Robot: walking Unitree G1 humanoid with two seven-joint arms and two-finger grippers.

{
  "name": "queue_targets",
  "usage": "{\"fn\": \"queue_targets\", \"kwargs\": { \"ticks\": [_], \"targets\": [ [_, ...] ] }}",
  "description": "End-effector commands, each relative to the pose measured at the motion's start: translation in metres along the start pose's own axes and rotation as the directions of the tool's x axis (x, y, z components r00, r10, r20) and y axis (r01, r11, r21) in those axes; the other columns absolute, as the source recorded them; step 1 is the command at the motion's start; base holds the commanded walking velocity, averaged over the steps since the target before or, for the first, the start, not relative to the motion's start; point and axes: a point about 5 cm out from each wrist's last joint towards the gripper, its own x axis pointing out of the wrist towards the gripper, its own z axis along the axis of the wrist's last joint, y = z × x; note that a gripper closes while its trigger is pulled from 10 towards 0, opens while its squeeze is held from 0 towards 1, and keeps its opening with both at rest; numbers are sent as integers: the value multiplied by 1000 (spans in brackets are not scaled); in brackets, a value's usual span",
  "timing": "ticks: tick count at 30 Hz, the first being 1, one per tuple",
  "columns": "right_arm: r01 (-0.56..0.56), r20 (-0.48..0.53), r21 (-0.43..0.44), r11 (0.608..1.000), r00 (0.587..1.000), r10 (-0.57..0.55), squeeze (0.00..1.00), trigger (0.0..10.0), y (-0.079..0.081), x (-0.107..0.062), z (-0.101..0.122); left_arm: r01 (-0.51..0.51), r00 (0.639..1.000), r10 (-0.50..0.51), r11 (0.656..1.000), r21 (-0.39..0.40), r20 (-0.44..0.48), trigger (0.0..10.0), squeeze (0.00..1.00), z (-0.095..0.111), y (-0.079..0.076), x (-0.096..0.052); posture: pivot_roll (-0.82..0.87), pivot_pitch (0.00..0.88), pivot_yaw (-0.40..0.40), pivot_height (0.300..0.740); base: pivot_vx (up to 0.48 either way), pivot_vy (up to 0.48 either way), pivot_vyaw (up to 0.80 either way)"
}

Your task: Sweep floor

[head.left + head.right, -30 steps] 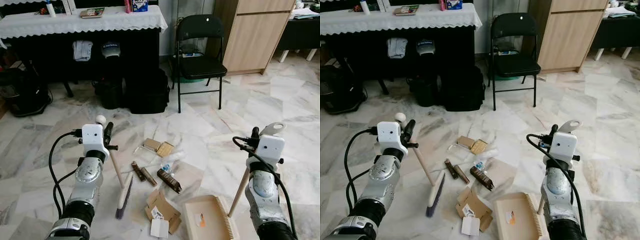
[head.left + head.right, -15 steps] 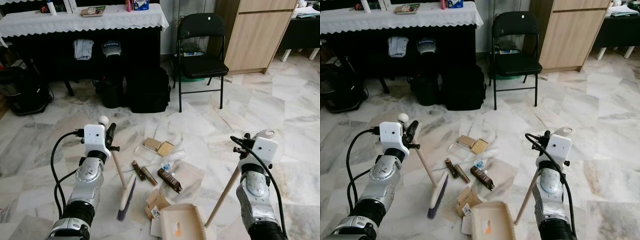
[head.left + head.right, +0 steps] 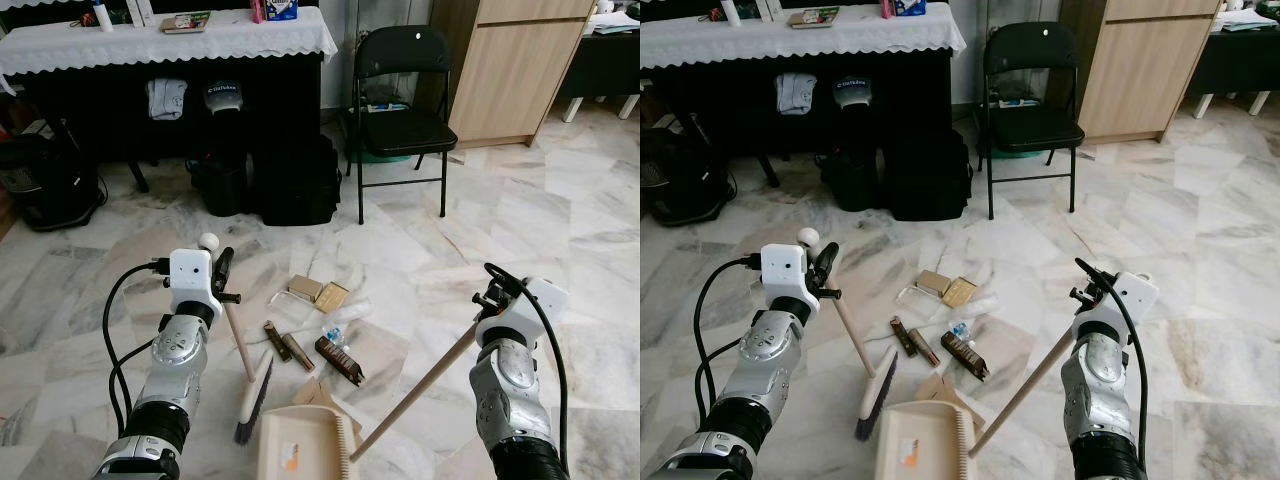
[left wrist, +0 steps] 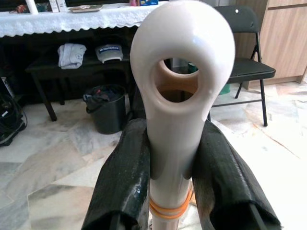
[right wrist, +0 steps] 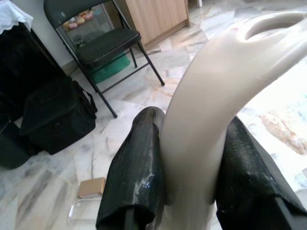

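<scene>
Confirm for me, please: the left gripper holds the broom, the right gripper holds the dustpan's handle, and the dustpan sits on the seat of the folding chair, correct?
Not quite. The left gripper does hold the broom, and the right gripper holds the dustpan by its handle, but the dustpan is not on the folding chair. The left eye view shows it down on the marble floor, beside the broom head and near the scattered litter.

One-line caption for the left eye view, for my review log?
Left pincer holds the broom and right pincer the dustpan beside scattered litter on marble floor.
</scene>
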Motion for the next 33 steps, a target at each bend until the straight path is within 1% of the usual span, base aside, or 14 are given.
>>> {"fn": "queue_targets", "kwargs": {
  "ticks": [1, 3, 4, 8, 11, 15, 18, 23, 31, 32, 33],
  "targets": [
    [-10, 27, 35, 999, 1000, 9, 0, 10000, 6, 3, 13, 9, 1000, -10, 1000, 10, 30, 10000, 0, 8, 0, 5, -66, 0, 25, 740, 0, 0, 0],
    [-5, -7, 50, 999, 1000, 5, 0, 10000, 6, 3, 11, 12, 1000, -12, 1000, 8, 29, 10000, 0, 8, -1, 6, -64, 0, 24, 740, 0, 0, 0],
    [-2, -21, 71, 997, 1000, 4, 0, 10000, 6, 3, 10, 12, 1000, -13, 1000, 8, 28, 10000, 0, 8, -1, 6, -62, 0, 23, 740, 0, 0, 0],
    [-1, -53, 83, 997, 999, 6, 0, 10000, 7, 3, 8, 13, 1000, -13, 1000, 9, 27, 10000, 0, 8, -1, 6, -62, 0, 23, 740, 0, 0, 0],
    [-21, -106, 148, 989, 994, 37, 0, 10000, 12, 4, 5, 18, 1000, -18, 1000, 8, 19, 10000, 0, 8, -1, 6, -63, 0, 23, 740, 0, 0, 0],
    [-22, -148, 173, 985, 988, 48, 0, 10000, 14, 3, 3, 24, 1000, -24, 1000, 7, 15, 10000, 0, 8, -1, 6, -62, 0, 24, 740, 0, 0, 0],
    [-27, -196, 215, 976, 978, 70, 0, 10000, 17, 2, -2, 34, 999, -34, 999, 8, 8, 10000, 0, 7, -2, 7, -62, 0, 24, 740, 0, 0, 0],
    [-35, -236, 260, 965, 967, 98, 0, 10000, 19, 1, -5, 45, 999, -45, 999, 14, 5, 10000, 0, 7, -3, 7, -63, 0, 26, 740, 0, 0, 0],
    [-50, -261, 273, 961, 957, 124, 0, 10000, 23, 0, -4, 55, 998, -55, 998, 21, 4, 10000, 0, 7, -4, 8, -62, 0, 25, 740, 0, 0, 0],
    [-65, -259, 252, 966, 957, 132, 0, 10000, 24, 0, -3, 55, 998, -55, 998, 22, 4, 10000, 0, 7, -4, 8, -63, 0, 25, 740, 0, 0, 0],
    [-93, -248, 187, 978, 959, 139, 0, 10000, 25, 0, -1, 56, 998, -56, 998, 23, 4, 10000, 0, 7, -4, 8, -63, 0, 25, 740, 0, 0, 0]
  ]
}}
